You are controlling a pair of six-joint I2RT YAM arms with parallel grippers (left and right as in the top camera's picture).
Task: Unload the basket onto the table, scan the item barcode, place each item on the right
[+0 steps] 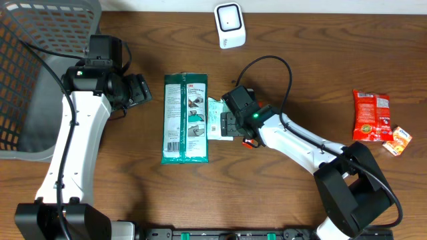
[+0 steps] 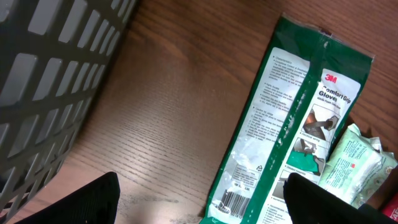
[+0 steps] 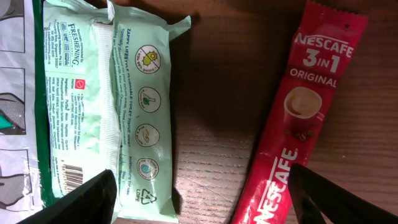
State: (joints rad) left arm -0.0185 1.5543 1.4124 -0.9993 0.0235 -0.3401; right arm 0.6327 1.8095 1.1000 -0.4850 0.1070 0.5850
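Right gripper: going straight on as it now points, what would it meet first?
Probably the bare table between the pale green packet and the Nescafe sachet, with its open jaws over both; depth is unclear.

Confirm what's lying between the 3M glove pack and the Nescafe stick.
A pale green Zappy packet, touching the 3M glove pack; then bare wood up to the Nescafe 3in1 stick. Clearest in the right wrist view.

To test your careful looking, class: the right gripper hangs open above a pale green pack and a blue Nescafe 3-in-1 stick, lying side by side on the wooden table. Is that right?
Not quite. The Nescafe stick is red, not blue, as the right wrist view shows. The rest stands: the right gripper hangs open above it and the pale green pack, side by side on the wooden table.
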